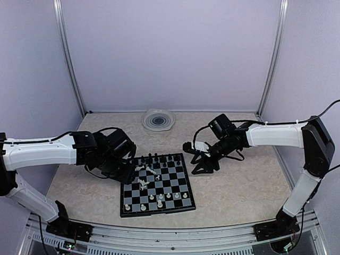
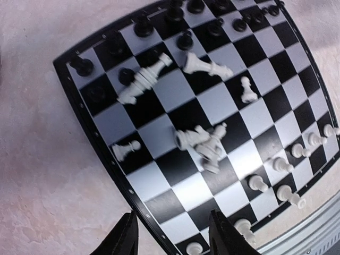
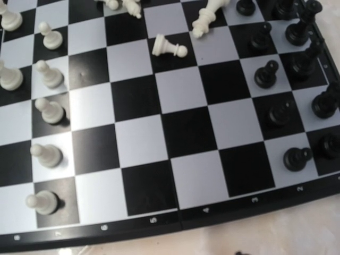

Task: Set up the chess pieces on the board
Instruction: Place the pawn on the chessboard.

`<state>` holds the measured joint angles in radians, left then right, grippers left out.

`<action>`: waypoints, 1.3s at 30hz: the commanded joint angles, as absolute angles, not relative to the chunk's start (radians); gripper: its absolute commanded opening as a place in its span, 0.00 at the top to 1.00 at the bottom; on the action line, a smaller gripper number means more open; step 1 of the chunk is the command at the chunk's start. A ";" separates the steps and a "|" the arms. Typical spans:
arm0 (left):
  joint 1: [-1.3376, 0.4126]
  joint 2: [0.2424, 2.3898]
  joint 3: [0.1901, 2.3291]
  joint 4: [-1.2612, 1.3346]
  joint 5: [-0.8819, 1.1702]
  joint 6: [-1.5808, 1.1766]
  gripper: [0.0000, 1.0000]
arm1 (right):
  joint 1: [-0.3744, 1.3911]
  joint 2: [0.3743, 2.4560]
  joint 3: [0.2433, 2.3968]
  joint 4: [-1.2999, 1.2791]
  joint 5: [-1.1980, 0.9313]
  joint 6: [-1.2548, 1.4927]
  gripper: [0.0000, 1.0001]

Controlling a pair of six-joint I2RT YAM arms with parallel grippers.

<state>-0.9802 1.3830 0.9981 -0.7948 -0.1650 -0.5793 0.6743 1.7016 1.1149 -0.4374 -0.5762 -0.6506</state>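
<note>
Chess setup: board [image 1: 159,211] mid-table, several white pieces toppled [image 2: 204,143] mid-board.
Left gripper [image 2: 174,236] hangs over the board's left edge, jaws apart, nothing between them. Right gripper [image 1: 199,158] sits just off the far right corner; its jaws are part open. Black pieces [image 3: 265,74] stand on the far rows, white pawns [image 3: 48,111] on the near ones.
</note>
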 commanded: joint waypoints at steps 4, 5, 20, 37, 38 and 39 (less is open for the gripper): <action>-0.824 1.443 0.995 -0.652 -0.176 -0.364 0.57 | 0.683 1.690 1.129 -0.451 -0.582 -0.659 0.48; -0.812 1.461 0.993 -0.632 -0.174 -0.348 0.58 | 0.684 1.689 1.129 -0.451 -0.580 -0.660 0.48; -0.757 1.563 0.940 -0.629 -0.199 -0.404 0.53 | 0.685 1.703 1.127 -0.455 -0.575 -0.668 0.48; -0.719 1.584 0.919 -0.598 -0.093 -0.331 0.60 | 0.685 1.711 1.132 -0.464 -0.577 -0.670 0.48; -0.716 1.586 0.918 -0.598 -0.086 -0.334 0.61 | 0.686 1.712 1.132 -0.465 -0.577 -0.671 0.48; -0.713 1.585 0.917 -0.598 -0.079 -0.338 0.63 | 0.686 1.712 1.132 -0.466 -0.577 -0.671 0.48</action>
<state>-0.7284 1.5723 0.9165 -0.6083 -0.1143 -0.3431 0.6743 1.7020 1.1152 -0.4480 -0.5724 -0.6617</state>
